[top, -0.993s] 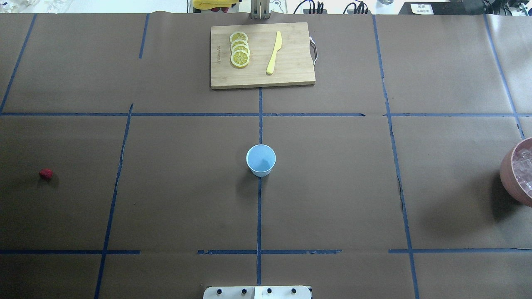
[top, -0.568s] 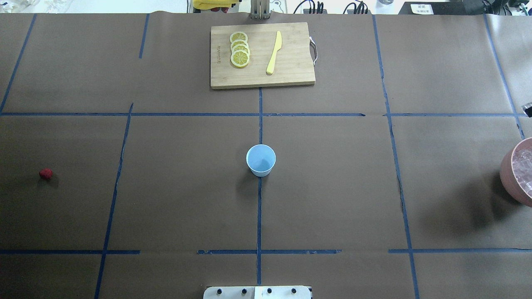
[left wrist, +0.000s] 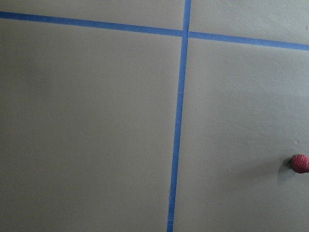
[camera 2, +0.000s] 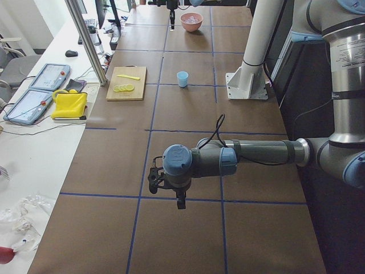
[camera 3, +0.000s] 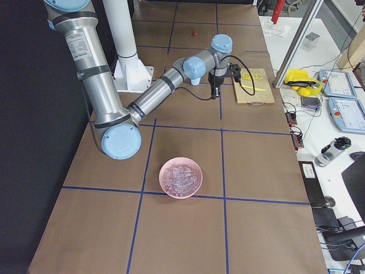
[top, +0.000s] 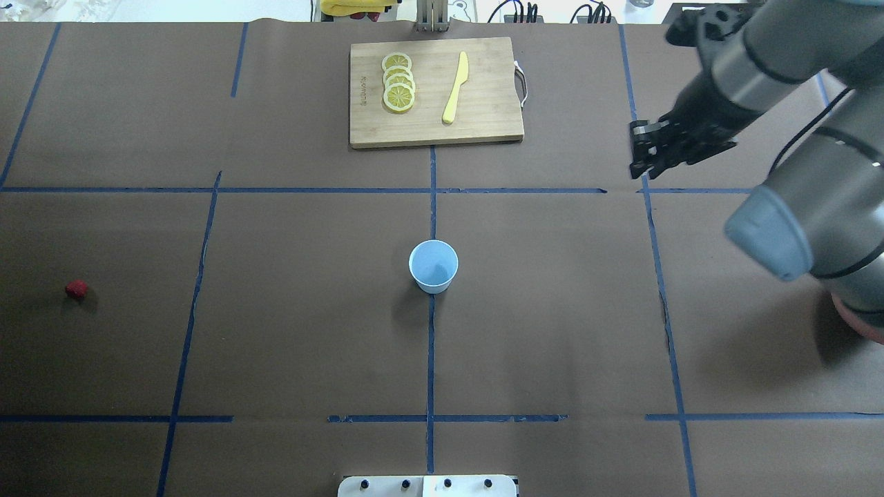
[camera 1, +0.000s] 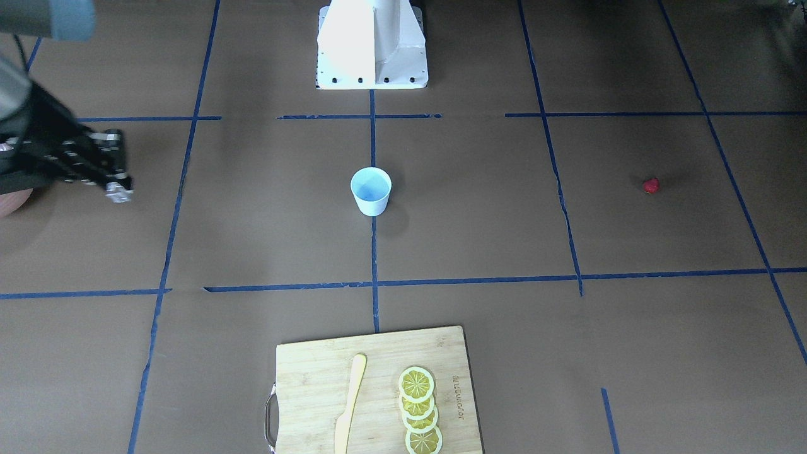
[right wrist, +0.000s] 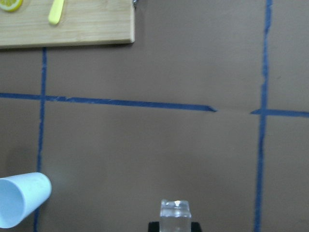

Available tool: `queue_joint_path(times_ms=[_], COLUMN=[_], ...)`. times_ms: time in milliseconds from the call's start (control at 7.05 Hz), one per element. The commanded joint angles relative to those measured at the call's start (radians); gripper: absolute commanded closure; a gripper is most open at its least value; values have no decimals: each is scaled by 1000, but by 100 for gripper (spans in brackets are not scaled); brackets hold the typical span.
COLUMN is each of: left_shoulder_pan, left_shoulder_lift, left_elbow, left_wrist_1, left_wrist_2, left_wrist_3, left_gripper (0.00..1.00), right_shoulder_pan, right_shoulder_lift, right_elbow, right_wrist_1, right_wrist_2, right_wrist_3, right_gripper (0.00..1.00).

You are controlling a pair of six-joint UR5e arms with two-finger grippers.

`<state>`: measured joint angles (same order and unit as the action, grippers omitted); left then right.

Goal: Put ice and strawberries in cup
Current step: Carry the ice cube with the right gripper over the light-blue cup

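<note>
Brown table paper (top: 276,310) shows you an empty cup (top: 434,266) left of the jaws of the right gripper (top: 637,148), which clamp one ice cube (right wrist: 175,212); strawberry (top: 77,289) untouched, left gripper (camera 2: 154,182) state unreadable.

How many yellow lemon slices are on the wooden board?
4 lemon slices, overlapping in one row on the wooden cutting board, beside the yellow knife. Another could hide underneath.

The surface (top: 276,310) is matt brown paper, marked off with blue tape (top: 430,359). The board (top: 483,103) is pale, grained wood. The cup (top: 433,266) looks like smooth matt plastic; the ice (right wrist: 175,215) is clear and glassy.
</note>
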<state>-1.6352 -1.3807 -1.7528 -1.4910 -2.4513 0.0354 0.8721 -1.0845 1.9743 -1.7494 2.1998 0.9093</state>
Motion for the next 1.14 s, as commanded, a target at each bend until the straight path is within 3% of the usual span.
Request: queue_joint_path(times_ms=[0, 284, 568, 851, 993], left_shoulder_pan=[0, 0, 0, 0, 0], left_shoulder_lift=[0, 2, 2, 2, 2], left_elbow=[7, 7, 4, -2, -4], left_wrist_1=[0, 0, 0, 2, 2], left_wrist_2=[0, 0, 0, 0, 0], left_wrist_3=[1, 3, 3, 3, 1], left_gripper=[0, 0, 0, 0, 0], right_shoulder_pan=[-306, -372, -372, -374, -384], right_shoulder_lift=[166, 296, 319, 392, 393], right_elbow=[-26, -171, -221, -345, -344], right_wrist_1=[-1, -1, 2, 5, 5], right_wrist_2=[-270, -313, -336, -362, -362], right_wrist_3=[314, 353, 352, 341, 341], right_gripper=[100, 100, 100, 98, 98])
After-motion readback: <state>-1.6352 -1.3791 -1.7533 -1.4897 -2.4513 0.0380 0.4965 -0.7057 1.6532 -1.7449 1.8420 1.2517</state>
